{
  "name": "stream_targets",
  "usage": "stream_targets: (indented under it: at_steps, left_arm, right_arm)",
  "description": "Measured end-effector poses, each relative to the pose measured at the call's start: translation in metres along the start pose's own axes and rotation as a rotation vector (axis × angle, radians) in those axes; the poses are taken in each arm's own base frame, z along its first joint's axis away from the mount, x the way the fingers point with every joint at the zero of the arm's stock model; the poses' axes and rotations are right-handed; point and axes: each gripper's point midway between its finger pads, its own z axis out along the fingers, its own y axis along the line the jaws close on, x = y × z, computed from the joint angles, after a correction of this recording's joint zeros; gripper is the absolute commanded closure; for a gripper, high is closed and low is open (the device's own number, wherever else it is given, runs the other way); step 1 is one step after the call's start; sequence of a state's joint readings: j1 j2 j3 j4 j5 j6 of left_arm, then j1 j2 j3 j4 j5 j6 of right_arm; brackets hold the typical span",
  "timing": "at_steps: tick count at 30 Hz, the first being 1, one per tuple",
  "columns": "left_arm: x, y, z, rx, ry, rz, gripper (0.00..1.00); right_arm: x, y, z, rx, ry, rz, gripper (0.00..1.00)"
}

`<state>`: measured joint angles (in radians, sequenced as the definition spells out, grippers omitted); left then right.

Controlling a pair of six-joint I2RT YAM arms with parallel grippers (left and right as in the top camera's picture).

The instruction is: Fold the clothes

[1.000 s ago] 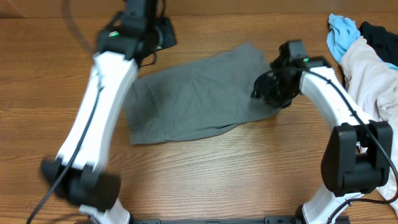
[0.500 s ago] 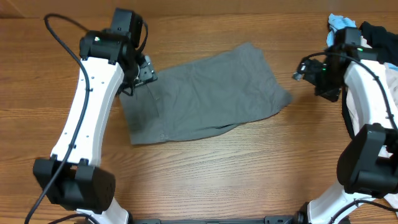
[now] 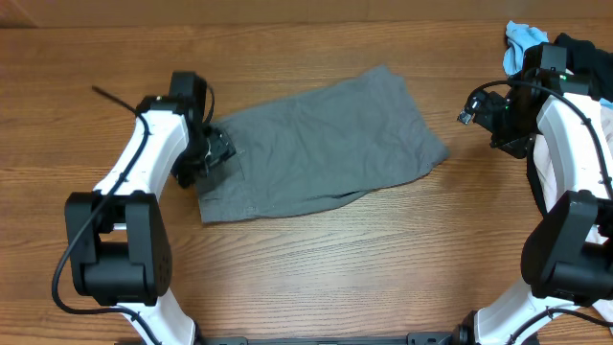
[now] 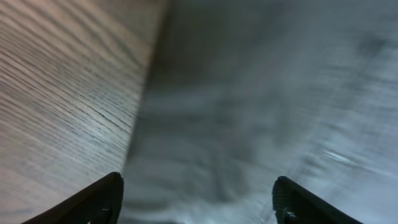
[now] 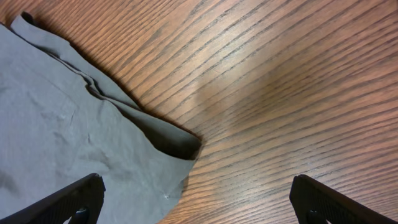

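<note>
The clothes, a pair of grey shorts (image 3: 316, 144), lie folded flat in the middle of the wooden table. My left gripper (image 3: 216, 153) hovers over their left edge. In the blurred left wrist view the grey cloth (image 4: 249, 106) fills the space under my left gripper (image 4: 198, 205), which is open and holds nothing. My right gripper (image 3: 484, 107) hangs apart from the shorts, to the right of their right end. The right wrist view shows the shorts' corner (image 5: 74, 137) at the left, with my right gripper (image 5: 198, 202) wide open above bare wood.
A pile of other laundry sits at the table's far right: a light-blue cloth (image 3: 525, 46), a whitish-pink garment (image 3: 575, 105) and a dark piece (image 3: 586, 53). The right arm stands close to this pile.
My left gripper came from the table's far side to the shorts' left edge and opened. My right gripper let go of the shorts' right end, opened and drew away to the right.
</note>
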<state>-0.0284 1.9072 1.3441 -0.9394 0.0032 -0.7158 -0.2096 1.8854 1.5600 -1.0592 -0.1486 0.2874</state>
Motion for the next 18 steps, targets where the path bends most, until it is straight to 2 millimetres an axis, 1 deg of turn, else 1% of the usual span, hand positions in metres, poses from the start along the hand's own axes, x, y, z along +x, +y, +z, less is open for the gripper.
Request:
stream_targets:
  at_steps: [2, 6, 11, 13, 14, 17, 18]
  left_arm:
    - [0.002, 0.007, 0.01, 0.007, 0.021, -0.028, 0.13]
    - [0.0, 0.008, 0.023, 0.042, 0.01, -0.047, 0.11]
    - [0.002, 0.006, 0.034, 0.069, -0.003, -0.045, 0.13]
    - [0.0, 0.005, 0.035, 0.076, -0.012, -0.045, 0.16]
    - [0.0, 0.005, 0.035, 0.078, -0.014, -0.045, 0.18]
    - [0.0, 0.006, 0.035, 0.078, -0.02, -0.049, 0.36]
    - [0.0, 0.006, 0.035, 0.079, -0.021, -0.048, 0.39]
  right_arm:
    - [0.0, 0.0, 0.0, 0.0, 0.0, 0.0, 0.0]
    - [0.0, 0.0, 0.0, 0.0, -0.001, 0.0, 0.0]
    - [0.0, 0.0, 0.0, -0.001, -0.001, 0.0, 0.0]
    - [0.0, 0.0, 0.0, -0.001, -0.001, 0.0, 0.0]
    - [0.0, 0.0, 0.0, 0.0, -0.001, 0.0, 0.0]
    - [0.0, 0.0, 0.0, -0.001, -0.001, 0.0, 0.0]
    - [0.0, 0.0, 0.0, -0.001, -0.001, 0.0, 0.0]
